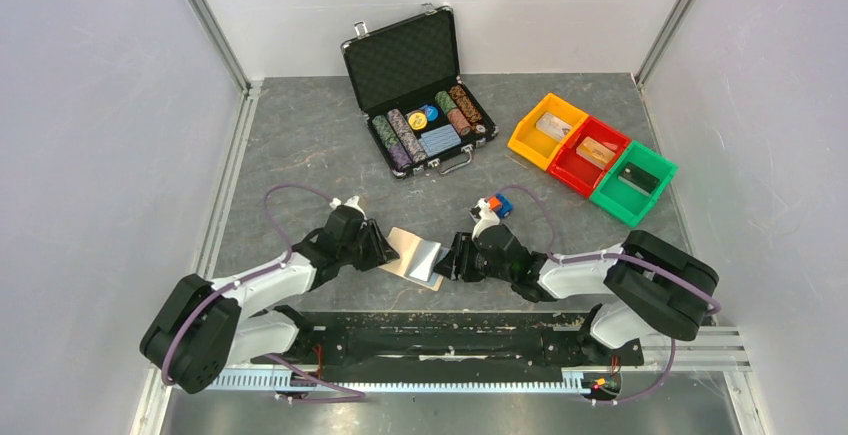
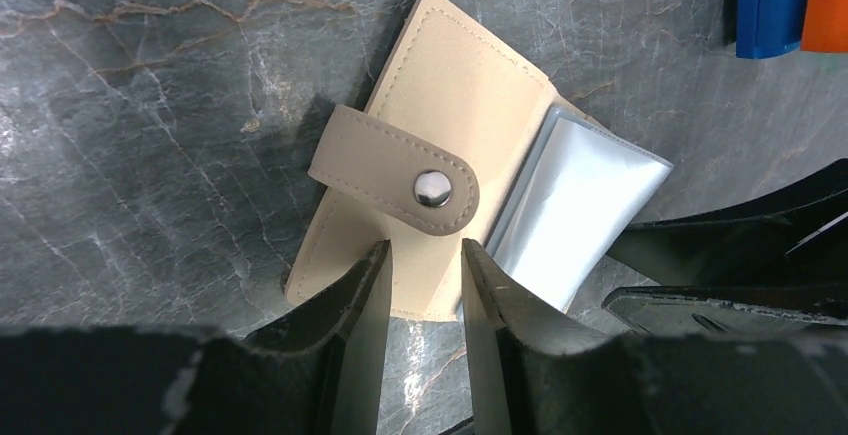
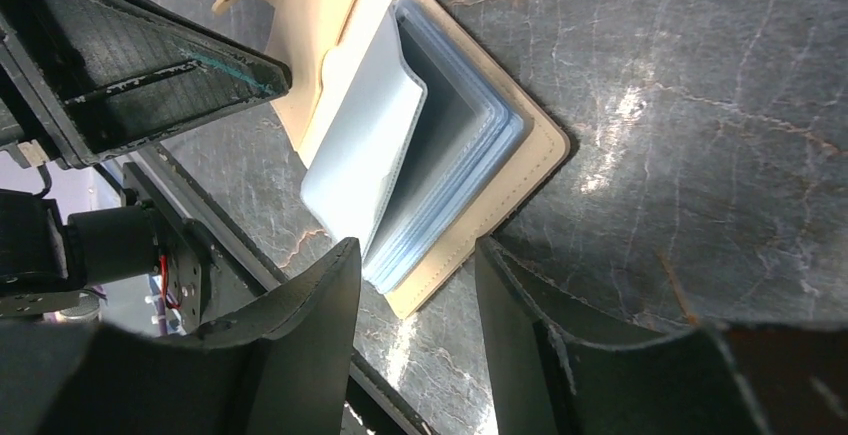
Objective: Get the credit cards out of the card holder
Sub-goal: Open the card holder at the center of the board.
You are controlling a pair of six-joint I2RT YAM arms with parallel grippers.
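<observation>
- Top view: the card holder (image 1: pixel 412 253) lies open on the table (image 1: pixel 300 145), with the left gripper (image 1: pixel 383 252) touching or just beside its left edge and the right gripper (image 1: pixel 452 261) just beside its right edge. The black chip case (image 1: pixel 415 95) stands well beyond the holder, and the coloured bins (image 1: pixel 590 155) are far off to its right. No card lies loose beside the holder, so I judge the step to be the first one: steady the holder and draw a card.
- Left wrist view: the jaws stand narrowly apart, holding nothing I can make out. Their tips are at the holder's near edge, just below the snap tab (image 2: pixel 395 170). Whether they press on the cover I cannot tell.
- Right wrist view: the jaws are moderately apart, and the holder's near corner lies in the gap. The clear plastic card sleeves (image 3: pixel 440 170), seen as a stack of pale blue leaves, sit inside the holder with one leaf lifted. Contact with the pads is unclear. The next move likely calls for pinching one leaf only while the left arm pins the cover.
</observation>
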